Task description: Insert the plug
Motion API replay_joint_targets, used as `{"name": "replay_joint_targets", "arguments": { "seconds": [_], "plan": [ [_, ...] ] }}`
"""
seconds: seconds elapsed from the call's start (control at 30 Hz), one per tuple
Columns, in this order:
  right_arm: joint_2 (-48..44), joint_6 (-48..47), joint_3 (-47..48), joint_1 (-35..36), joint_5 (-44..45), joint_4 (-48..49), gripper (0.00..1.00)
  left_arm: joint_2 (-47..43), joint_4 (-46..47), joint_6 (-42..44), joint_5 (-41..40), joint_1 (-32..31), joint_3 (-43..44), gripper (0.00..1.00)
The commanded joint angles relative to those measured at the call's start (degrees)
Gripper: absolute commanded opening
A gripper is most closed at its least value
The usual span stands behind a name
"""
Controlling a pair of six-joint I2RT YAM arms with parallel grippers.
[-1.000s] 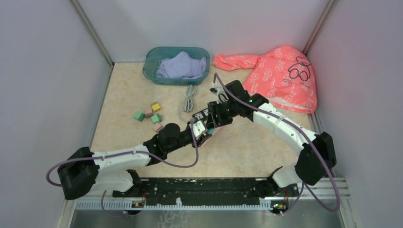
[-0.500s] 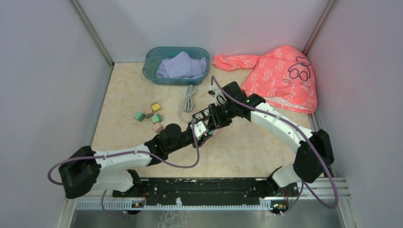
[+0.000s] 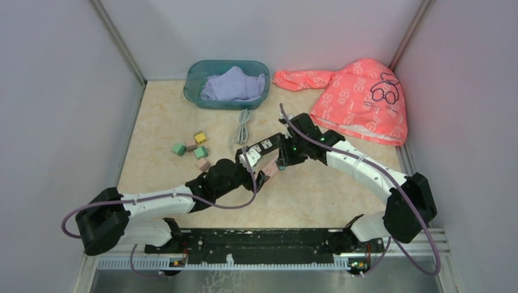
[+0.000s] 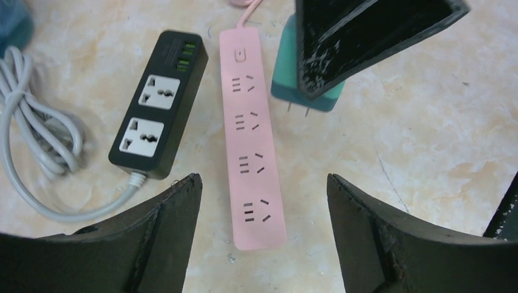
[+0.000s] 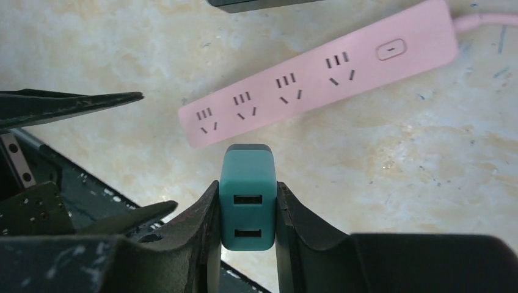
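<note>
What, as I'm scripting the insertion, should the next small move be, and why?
Probably shift the right end effector sideways to bring the teal plug over a socket of the pink power strip before lowering. The plug is gripped, its two prongs bare, but it sits beside the strip, not above any slots. The left end effector is open over the strip.

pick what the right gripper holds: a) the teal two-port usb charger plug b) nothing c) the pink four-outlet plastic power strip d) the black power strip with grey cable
A: the right gripper clamps both sides of the teal two-port usb charger plug, which is not yet in the pink four-outlet plastic power strip.
</note>
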Motion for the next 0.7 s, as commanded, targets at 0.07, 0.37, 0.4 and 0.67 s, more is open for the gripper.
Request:
{"name": "replay_joint_targets", "arguments": {
  "seconds": [0.07,0.37,0.4,0.67],
  "plan": [
    [-3.6,3.1,-1.9,0.0,9.6,5.9,0.00,3.5,-6.4,-10.2,-0.2,2.9,3.4,0.80],
    [-8.2,8.9,-7.8,-0.5,15.2,13.2,0.00,10.6,-11.1,-16.8,8.0,9.8,9.2,0.75],
    [-9.2,9.8,-8.9,-0.5,16.1,14.1,0.00,11.5,-11.9,-17.2,8.7,10.1,10.0,0.74],
    [-12.2,13.5,-12.6,-1.2,20.0,16.7,0.00,18.2,-17.8,-20.7,10.2,10.7,14.8,0.68]
  ]
}}
